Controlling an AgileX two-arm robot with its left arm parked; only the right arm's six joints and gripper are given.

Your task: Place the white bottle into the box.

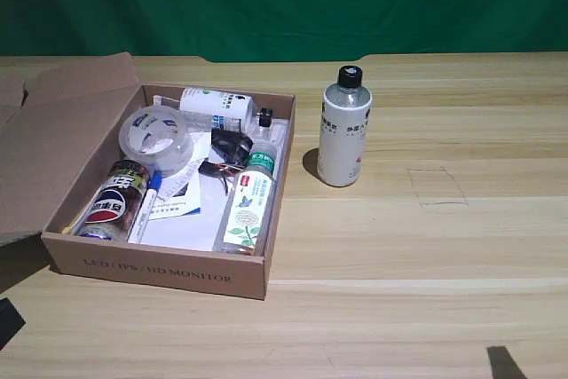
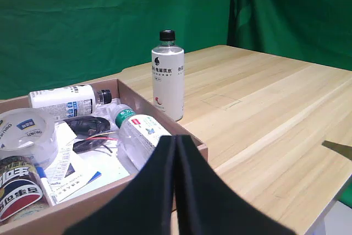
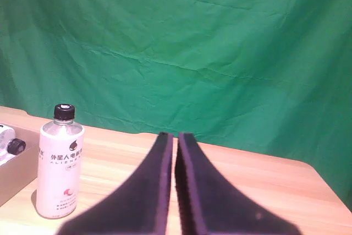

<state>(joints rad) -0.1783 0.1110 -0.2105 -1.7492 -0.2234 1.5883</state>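
The white bottle [image 1: 344, 130] stands upright on the wooden table, just off the box's side wall toward the exterior view's right, black cap on top. It also shows in the left wrist view [image 2: 168, 78] and the right wrist view [image 3: 59, 169]. The brown cardboard box [image 1: 160, 268] lies open at the exterior view's left, flap folded outward; its wall [image 2: 137, 98] and a corner [image 3: 11, 175] show in the wrist views. My right gripper [image 3: 175, 136] is shut with nothing between its fingers, well back from the bottle, which stands ahead and off to one side.
The box holds another white bottle lying down [image 1: 217, 106], a tape roll [image 1: 158, 138], a Pepsi bottle [image 1: 111, 206], a clear green-capped bottle [image 1: 248, 206], a pen and papers. A pencilled square [image 1: 437, 186] marks the table. The parked left gripper [image 2: 176, 141] hangs in front of the box.
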